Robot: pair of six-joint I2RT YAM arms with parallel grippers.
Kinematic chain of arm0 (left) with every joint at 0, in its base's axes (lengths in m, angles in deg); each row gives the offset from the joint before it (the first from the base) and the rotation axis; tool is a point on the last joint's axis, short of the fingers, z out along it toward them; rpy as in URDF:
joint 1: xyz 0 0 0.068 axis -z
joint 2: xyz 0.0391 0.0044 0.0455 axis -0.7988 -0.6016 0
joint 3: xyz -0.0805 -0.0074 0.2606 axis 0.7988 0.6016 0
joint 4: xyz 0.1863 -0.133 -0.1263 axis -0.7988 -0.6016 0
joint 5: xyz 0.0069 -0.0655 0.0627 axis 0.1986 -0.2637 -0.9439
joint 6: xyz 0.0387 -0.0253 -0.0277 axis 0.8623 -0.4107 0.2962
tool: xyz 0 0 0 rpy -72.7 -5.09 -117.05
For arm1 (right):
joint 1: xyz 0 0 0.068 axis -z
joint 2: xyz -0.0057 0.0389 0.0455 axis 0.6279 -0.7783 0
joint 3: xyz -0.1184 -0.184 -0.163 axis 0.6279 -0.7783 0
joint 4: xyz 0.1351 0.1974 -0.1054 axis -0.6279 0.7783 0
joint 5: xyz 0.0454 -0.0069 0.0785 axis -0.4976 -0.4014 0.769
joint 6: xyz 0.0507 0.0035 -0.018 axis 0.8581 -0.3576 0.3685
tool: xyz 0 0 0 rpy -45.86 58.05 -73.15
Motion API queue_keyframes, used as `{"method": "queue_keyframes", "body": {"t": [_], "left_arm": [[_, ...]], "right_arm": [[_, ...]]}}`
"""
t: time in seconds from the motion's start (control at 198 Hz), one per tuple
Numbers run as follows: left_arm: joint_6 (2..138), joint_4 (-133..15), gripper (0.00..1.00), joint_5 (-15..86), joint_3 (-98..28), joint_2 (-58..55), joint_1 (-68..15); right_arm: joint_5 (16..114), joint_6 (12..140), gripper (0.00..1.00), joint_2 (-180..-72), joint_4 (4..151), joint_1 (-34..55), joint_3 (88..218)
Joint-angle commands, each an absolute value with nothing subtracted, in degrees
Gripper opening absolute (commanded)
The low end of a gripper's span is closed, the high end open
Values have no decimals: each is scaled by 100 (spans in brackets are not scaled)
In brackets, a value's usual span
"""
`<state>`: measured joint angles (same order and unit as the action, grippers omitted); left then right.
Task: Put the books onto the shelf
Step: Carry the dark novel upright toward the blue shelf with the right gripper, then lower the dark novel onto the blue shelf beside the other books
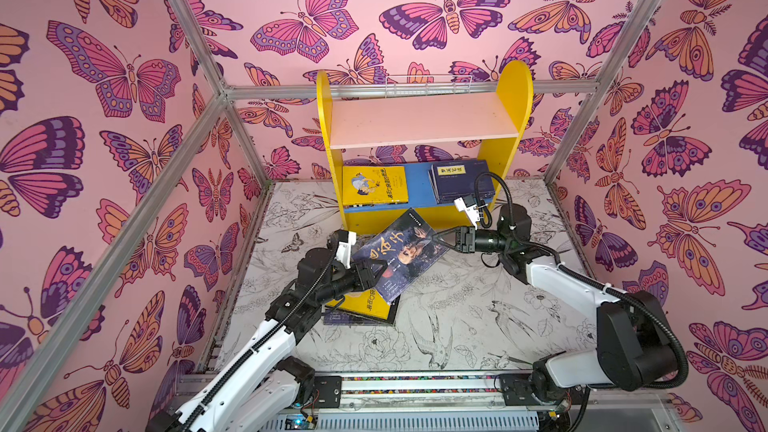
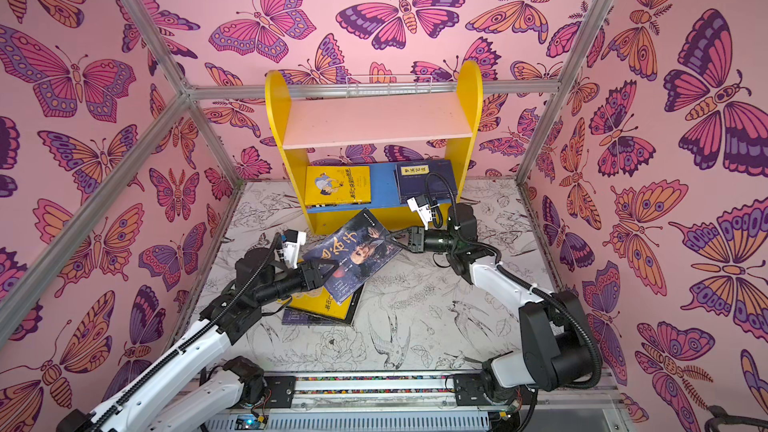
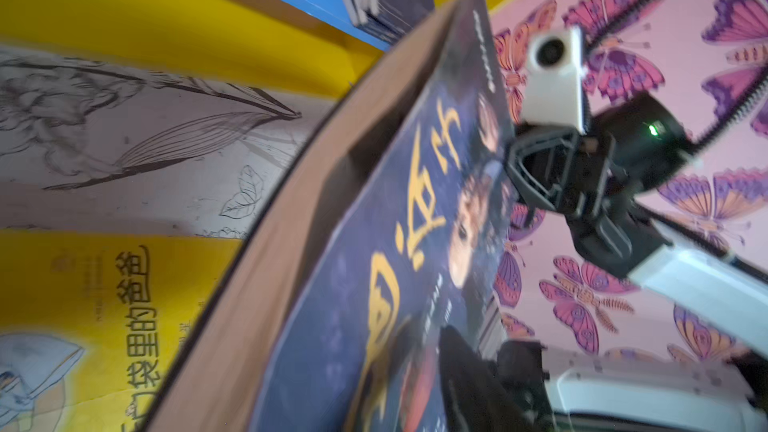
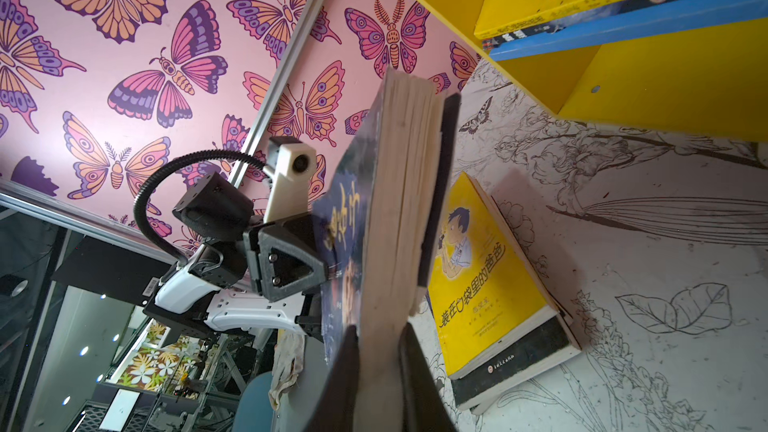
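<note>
Clamping the right gripper (image 1: 435,238) tight on the page edge of the dark blue book (image 1: 405,253), holding it tilted in the air just before the shelf (image 1: 424,120), partly over the yellow book (image 1: 376,306) lying toward the counter's (image 1: 457,326) left edge. Resting the left gripper (image 1: 374,277) against the book's opposite corner, squeezing or loose being impossible to tell.

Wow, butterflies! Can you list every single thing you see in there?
shelf: one, yellow sides, pink upper board, blue lower board, at the table's back.
yellow-topped stack: one, on the blue board's left.
navy stack: one, on the blue board's right.
dark blue book: one, raised before the shelf.
table stack: one, yellow book over dark ones, beneath the raised book.
table: one, white with black drawings.
walls: pink with butterflies.
left gripper: one, black, at the raised book's left end.
right gripper: one, black, shut on its right edge.
</note>
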<state>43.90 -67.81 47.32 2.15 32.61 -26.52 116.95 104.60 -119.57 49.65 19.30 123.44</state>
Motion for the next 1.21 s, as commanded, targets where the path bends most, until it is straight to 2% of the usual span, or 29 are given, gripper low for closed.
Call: {"method": "queue_keyframes", "body": {"t": [0.0,0.05,0.116,0.268,0.333,0.545,0.712,0.969,1.207], "left_arm": [[4260,-6530,74,3611,266,3410,-2704],[4177,-6589,82,3314,355,3549,-2754],[4022,-6859,86,2818,483,3804,-2825],[3262,-8390,88,1115,674,4491,-2967],[3040,-8959,89,769,724,4647,-3052],[2780,-9498,89,920,941,4720,-3200],[2678,-9491,88,1022,1062,4664,-3227],[2688,-9491,88,1123,1123,4663,-3245],[2696,-9491,88,1198,1201,4671,-3254]], "right_arm": [[11452,10571,0,-11650,4891,1876,12471],[11206,10658,0,-11582,4821,1877,12497],[10817,10865,0,-11511,4667,1884,12530],[9801,11284,0,-11531,4372,1889,12753],[9319,11550,0,-11656,4071,1882,12820],[8289,12184,0,-12483,3097,1821,13361],[7862,12182,0,-13390,3112,1651,14166],[7389,11902,0,-14582,3827,1295,15562],[7027,11808,0,-15240,4388,1013,16257]]}}
